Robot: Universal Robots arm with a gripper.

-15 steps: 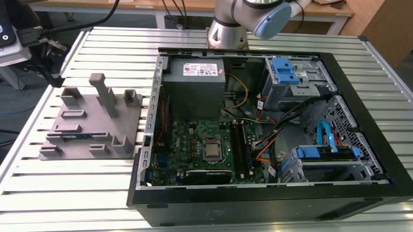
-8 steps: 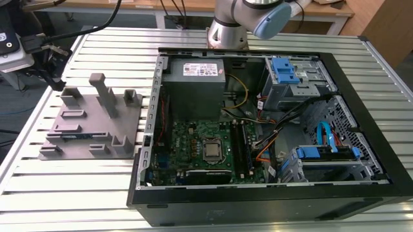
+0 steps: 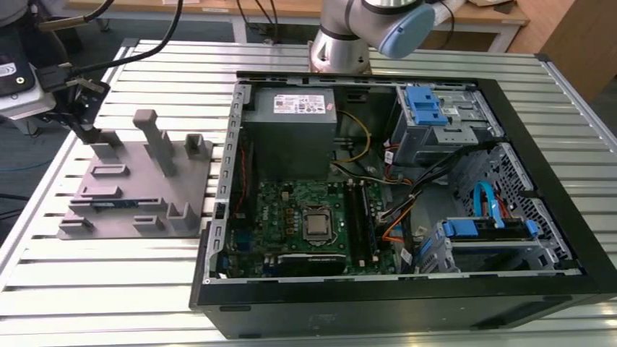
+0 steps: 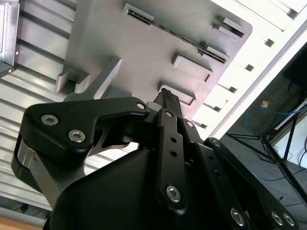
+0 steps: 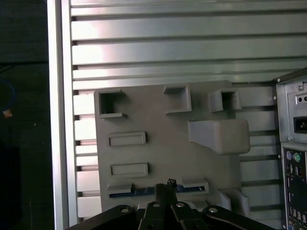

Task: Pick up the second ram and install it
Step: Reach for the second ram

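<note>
**Q:** What does the figure show, from the largest element down?

**A:** A slatted table point(image 3: 289, 65) carries an open computer case point(image 3: 386, 311) lying on its side. Beside the case, on the exterior view's left, sits a grey fixture tray point(image 3: 144, 195) with posts and pockets. Inside the case lies the green motherboard point(image 3: 279, 217), with its black slot rails point(image 3: 359, 213) running alongside the socket.

**Q:** Where is the end effector, and in what state?

**A:** The gripper point(image 3: 85, 126) hangs over the fixture tray, well apart from the case. In the first wrist view its jaws stand close together with nothing between them.

**Q:** And the task's object?

**A:** The second ram point(image 5: 144, 191) rests on edge in a holder of the tray, a thin blue strip between two grey blocks. In the first wrist view the gripper lines up with the middle of the stick. The exterior view suggests it is apart from it, not touching.

**Q:** How far along is the task?

**A:** Early, by this evidence. The stick is not grasped or lifted, so both pick-up and seating are outstanding. Whether any stick already occupies the slot rails cannot be told.
</note>
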